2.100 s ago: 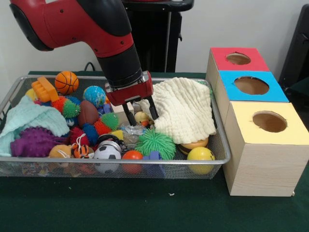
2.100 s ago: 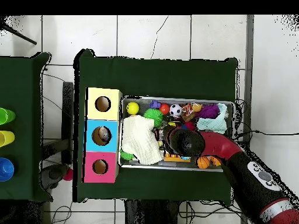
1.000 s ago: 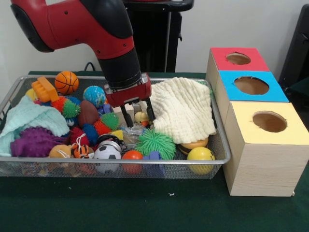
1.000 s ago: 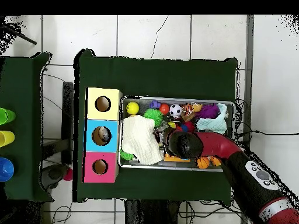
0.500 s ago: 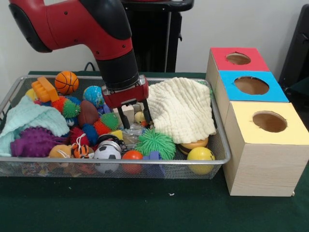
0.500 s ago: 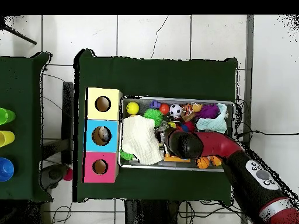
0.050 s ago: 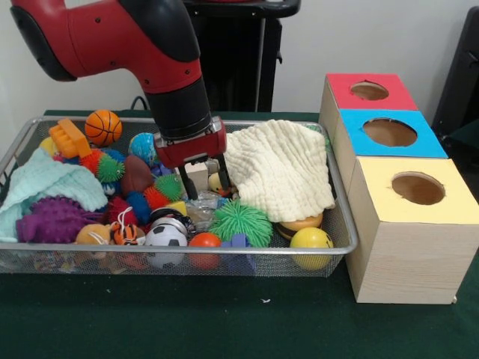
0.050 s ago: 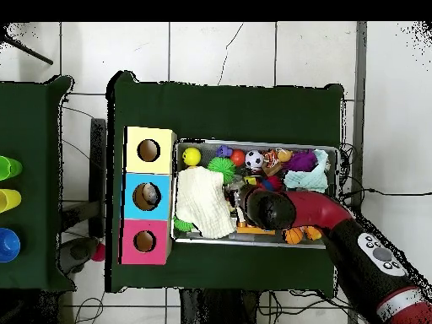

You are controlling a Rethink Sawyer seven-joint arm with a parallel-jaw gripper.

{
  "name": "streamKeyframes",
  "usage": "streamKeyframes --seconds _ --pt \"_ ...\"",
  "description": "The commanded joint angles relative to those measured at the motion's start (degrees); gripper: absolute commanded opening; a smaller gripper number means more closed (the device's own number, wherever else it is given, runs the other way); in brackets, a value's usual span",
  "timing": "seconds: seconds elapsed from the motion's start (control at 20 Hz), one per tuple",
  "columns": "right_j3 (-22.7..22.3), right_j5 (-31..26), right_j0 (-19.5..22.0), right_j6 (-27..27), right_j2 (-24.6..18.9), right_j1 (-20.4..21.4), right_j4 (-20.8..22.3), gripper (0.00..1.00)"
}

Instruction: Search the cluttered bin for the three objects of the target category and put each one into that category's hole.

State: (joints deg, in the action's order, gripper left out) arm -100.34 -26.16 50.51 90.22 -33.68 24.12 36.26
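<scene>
Mixed toys, wire bin (image 7: 340,224), cream cloth (image 7: 284,168)

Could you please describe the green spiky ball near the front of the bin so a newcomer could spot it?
Look in the wire-mesh bin, along its front rail. Just left of the cream cloth sits the green spiky ball, the only large bright-green one, covered in soft rubbery strands.

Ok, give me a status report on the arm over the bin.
Gripper open, low in the wire mesh bin, empty. Fingers straddle a pale wooden block. Cream knitted cloth close beside, green spiky ball just in front.
</scene>
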Motion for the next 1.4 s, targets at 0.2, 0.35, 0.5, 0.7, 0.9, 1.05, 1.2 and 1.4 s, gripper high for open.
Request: streamKeyframes --seconds 0.2,0.35,0.5,0.7,0.9,1.05,1.2,1.4 --pt "6.1 -4.4 2.9 -12.4 0.1 -1.7 6.3 1.00" --pt "5.5 -4.7 3.5 -11.3 -0.4 -1.4 5.4 1.00" --pt "5.1 -5.7 3.3 -9.5 -1.1 -0.7 3.6 1.00" --pt "4.9 -6.9 2.7 -8.3 -1.5 0.1 2.2 1.00" --pt "4.8 -6.8 2.0 -7.2 -1.3 1.0 2.0 1.00" --pt "4.8 -6.1 2.1 -6.6 -1.1 0.9 2.1 1.00" --pt "4.8 -5.7 2.2 -6.4 -1.1 0.6 2.1 1.00" --pt "4.9 -4.1 2.6 -4.5 -1.5 -0.3 1.2 1.00"
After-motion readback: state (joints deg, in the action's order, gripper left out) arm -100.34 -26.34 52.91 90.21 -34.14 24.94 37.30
